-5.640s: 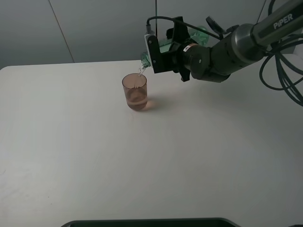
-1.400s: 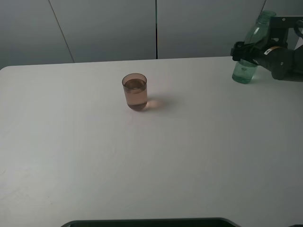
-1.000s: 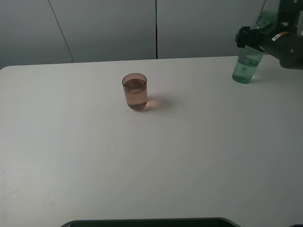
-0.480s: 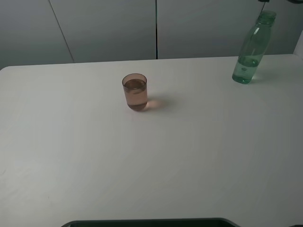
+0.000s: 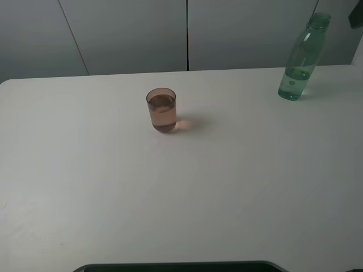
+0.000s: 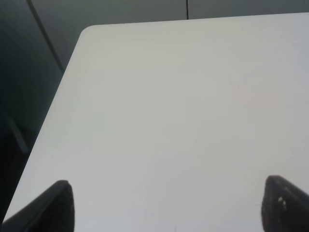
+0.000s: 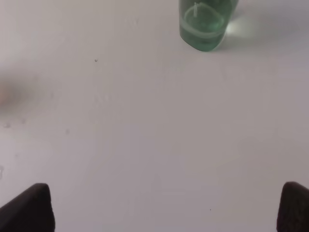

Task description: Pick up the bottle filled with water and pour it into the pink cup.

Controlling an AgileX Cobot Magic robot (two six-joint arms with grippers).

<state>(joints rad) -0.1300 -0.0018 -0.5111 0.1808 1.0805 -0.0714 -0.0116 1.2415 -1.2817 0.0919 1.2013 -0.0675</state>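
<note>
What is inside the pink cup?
The pink cup holds clear liquid that looks like water, filling most of it. Nothing else shows through its see-through wall. The bottle stands apart, with only a little left at its bottom.

the bottle (image 7: pixel 205 24) is cut off above its base.

Dim, even light; the pink cup (image 5: pixel 161 110) casts a soft shadow rightward; wrist views slightly blurred.

Bare test bench in what looks to me like a robotics lab.

I see one plain white table (image 5: pixel 181 192) with rounded corners set against grey wall panels (image 5: pixel 130 34), a dark seam running between them, and no household or shop fittings around it.
</note>
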